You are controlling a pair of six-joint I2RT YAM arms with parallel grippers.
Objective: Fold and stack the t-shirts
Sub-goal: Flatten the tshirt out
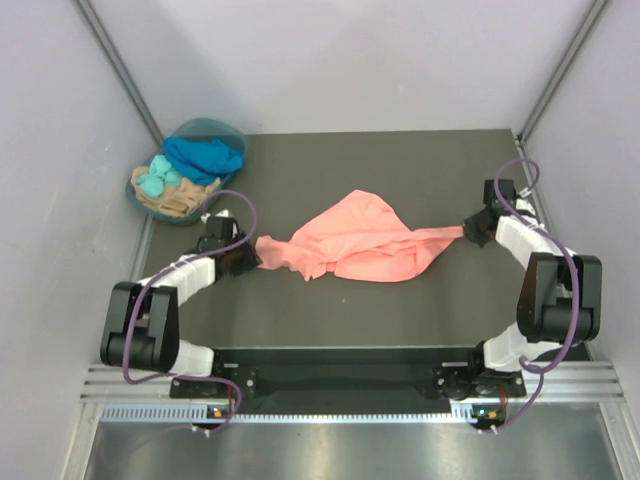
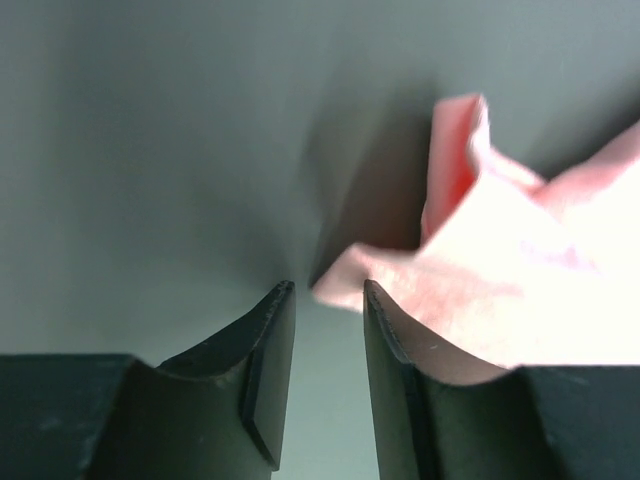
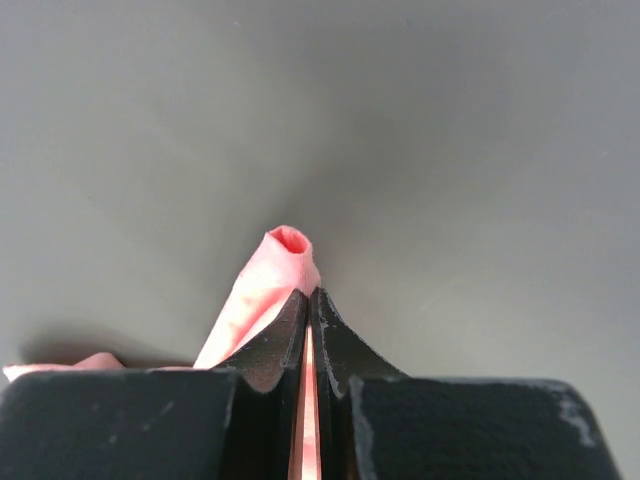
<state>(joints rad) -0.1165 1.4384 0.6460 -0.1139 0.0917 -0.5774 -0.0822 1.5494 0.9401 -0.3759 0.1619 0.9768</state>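
A salmon-pink t-shirt [image 1: 365,240] lies crumpled and stretched left to right across the dark table [image 1: 400,310]. My right gripper [image 1: 470,232] is shut on its right end. In the right wrist view a rolled bit of pink cloth [image 3: 270,275] sticks out past the closed fingertips [image 3: 309,292]. My left gripper [image 1: 247,255] sits at the shirt's left end with its jaws apart. In the left wrist view a corner of the shirt [image 2: 520,290] reaches into the gap between the fingertips.
A round teal basket [image 1: 215,128] stands at the back left corner, holding a royal blue t-shirt [image 1: 205,155], a turquoise one [image 1: 155,180] and a tan one [image 1: 175,200]. Grey walls close in on the table's left, right and back sides.
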